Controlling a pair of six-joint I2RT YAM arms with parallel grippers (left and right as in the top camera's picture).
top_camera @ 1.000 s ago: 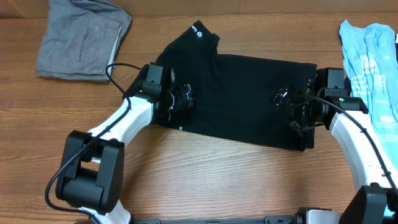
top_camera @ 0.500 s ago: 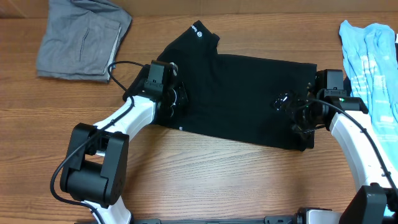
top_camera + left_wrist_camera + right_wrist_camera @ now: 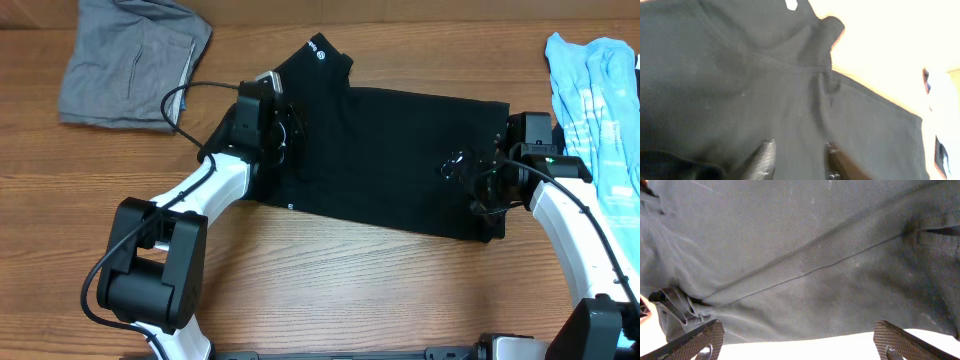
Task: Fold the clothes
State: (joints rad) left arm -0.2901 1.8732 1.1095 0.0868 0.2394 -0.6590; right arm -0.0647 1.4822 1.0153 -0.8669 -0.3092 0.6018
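Left pincer [image 3: 283, 135]: over the near-left part of the black T-shirt [image 3: 400, 150], just below the sleeve. In the left wrist view its two fingers [image 3: 765, 160] show a moderate gap with black cloth across it, and a raised crease runs up from beside the right finger. I cannot tell whether cloth is nipped or only lies behind the tips. Right pincer [image 3: 468, 183]: at the right end of the same shirt, fingers spread wide. The right wrist view shows both fingers [image 3: 695, 340] at the bottom corners of the frame with nothing between them. Cloth is beneath, crossed by a long diagonal seam, and a pale strip of table shows along the near edge. Shirt: spread mostly flat across the middle of the table [image 3: 350, 290], long axis running left to right. One sleeve points to the far left and carries the small white round logo [image 3: 320, 55] at its hem. A small white tag [image 3: 290, 207] sits at the near-left edge. Some bunching shows at the near-right corner under the right arm. Grey folded garment [image 3: 130, 60]: far-left corner of the table, apart from the shirt. Light blue printed shirt [image 3: 600, 90]: far-right edge, just beyond the right arm.
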